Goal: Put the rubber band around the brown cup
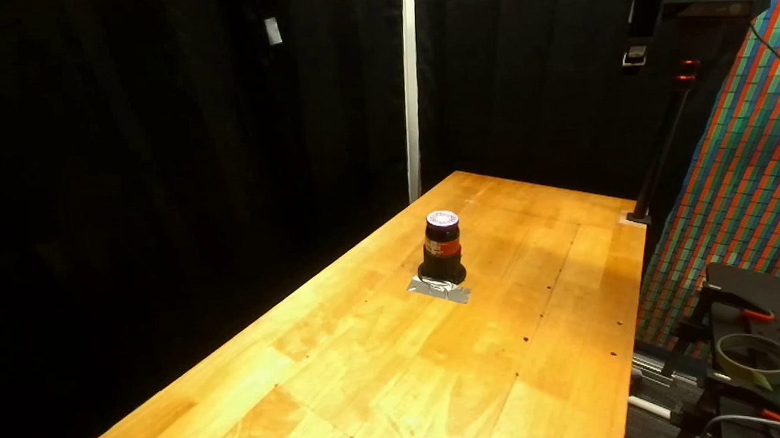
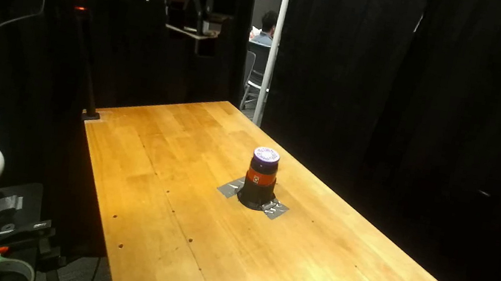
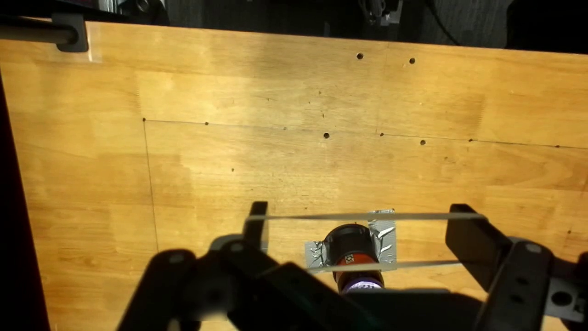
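Exterior views share the table [image 1: 396,345] slantwise — wrist view seemingly overhead.

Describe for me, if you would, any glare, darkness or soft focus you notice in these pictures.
In both exterior views, pale glare on the near part of the table, and curtains almost black; in the wrist view, bright glints on the silver tape, with the gripper and rubber band looking softer than the table's small holes.

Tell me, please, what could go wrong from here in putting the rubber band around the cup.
The rubber band, stretched between the open fingers, could slip off a tip. In the wrist view the lid of the cup shows outside the loop, so lowering straight from here might miss.
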Controlling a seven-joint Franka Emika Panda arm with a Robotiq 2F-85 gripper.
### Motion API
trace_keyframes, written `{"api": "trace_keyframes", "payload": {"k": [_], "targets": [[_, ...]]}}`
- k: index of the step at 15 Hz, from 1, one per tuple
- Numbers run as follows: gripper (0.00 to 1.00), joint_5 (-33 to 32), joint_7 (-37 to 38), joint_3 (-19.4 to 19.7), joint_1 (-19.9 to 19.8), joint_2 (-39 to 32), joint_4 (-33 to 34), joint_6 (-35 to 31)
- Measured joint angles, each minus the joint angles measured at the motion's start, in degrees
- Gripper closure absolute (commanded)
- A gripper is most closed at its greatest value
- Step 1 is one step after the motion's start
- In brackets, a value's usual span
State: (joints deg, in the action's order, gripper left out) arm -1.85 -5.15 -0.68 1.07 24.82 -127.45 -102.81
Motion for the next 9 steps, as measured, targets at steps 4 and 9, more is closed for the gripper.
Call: {"api": "trace_keyframes", "payload": {"k": [4, 9], "targets": [[0.00, 2.19, 2.09, -0.71, 0.57, -6.57, 0.25, -6.86], [0.00, 7.04, 4.01, -2.29, 2.51, -22.46, 2.97, -25.00]]}}
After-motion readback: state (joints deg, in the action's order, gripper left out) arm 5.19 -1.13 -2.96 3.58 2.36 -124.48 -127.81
